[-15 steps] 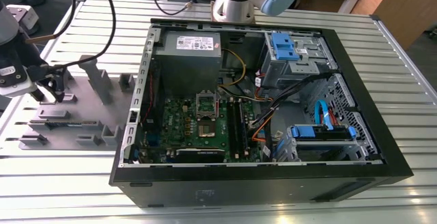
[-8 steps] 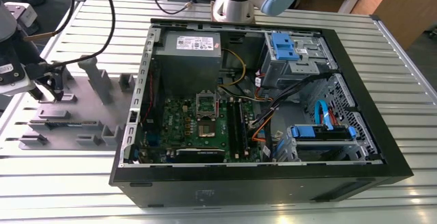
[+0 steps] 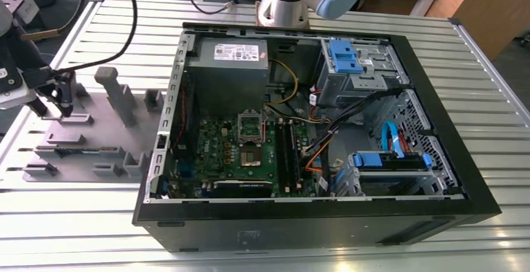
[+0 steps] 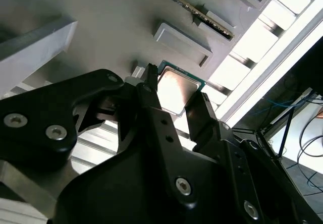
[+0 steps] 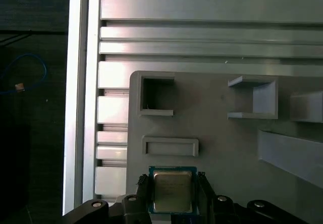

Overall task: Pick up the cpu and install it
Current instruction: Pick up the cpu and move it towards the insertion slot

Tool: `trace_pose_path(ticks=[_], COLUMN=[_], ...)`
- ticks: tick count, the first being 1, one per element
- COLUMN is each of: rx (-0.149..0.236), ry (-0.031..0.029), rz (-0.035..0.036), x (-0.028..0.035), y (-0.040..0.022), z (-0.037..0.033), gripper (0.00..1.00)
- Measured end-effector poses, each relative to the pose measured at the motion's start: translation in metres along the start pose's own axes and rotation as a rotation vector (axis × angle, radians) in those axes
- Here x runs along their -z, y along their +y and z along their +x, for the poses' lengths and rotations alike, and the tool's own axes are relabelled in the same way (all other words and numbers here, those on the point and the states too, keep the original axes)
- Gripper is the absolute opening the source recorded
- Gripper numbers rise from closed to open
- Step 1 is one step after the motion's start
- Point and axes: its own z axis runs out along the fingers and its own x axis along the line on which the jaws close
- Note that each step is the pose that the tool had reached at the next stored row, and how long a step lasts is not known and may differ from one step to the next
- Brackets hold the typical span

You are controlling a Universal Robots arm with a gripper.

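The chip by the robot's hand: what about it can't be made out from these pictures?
The chip: the gripper covers one edge in both wrist views; its underside faces away.
Grip: touching, but how firmly, cannot tell.
The socket, exterior view: too small to judge whether empty.

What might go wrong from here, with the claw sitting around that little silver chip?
1. The cpu is thin and sits inside the claw; if it is held slightly off-centre, it might tilt or slip.
2. Raised blocks of the grey holder stand close by, so a sideways move might clip one.
3. Loose cables lie beside the motherboard socket in the PC case and might snag.
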Motion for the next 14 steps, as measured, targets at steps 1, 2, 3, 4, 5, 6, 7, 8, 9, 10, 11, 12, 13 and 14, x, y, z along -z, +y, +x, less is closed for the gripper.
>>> trace_pose_path(ticks=[1,2,3,4,5,6,7,8,9,10,11,12,13,14], rx=[0.000,0.000,0.000,0.000,0.000,0.000,0.000,0.000,0.000,0.000,0.000,0.000,0.000,0.000], ry=[-0.0001,0.0000,-0.0001,-0.0001,-0.0001,-0.0001,0.0000,-0.0001,-0.0001,-0.0001,-0.0001,-0.0001,0.0000,0.0000], rz=[-0.0001,-0.0001,-0.0001,-0.0002,-0.0002,-0.0002,-0.0001,-0.0002,-0.0002,-0.0002,-0.0002,-0.0001,-0.0001,-0.0001], x=[0.0019,0.0041,0.0060,0.0079,0.0098,0.0120,0.0141,0.0162,0.0182,0.0201,0.0218,0.0234,0.0251,0.0265], y=[0.0001,0.0001,0.0002,0.0003,0.0003,0.0004,0.0005,0.0006,0.0007,0.0007,0.0008,0.0008,0.0009,0.0009], z=[0.0000,0.0001,0.0001,0.0001,0.0001,0.0002,0.0002,0.0002,0.0003,0.0003,0.0003,0.0004,0.0004,0.0004], gripper=[0.47,0.47,0.47,0.47,0.47,0.47,0.47,0.47,0.47,0.47,0.47,0.47,0.47,0.47])
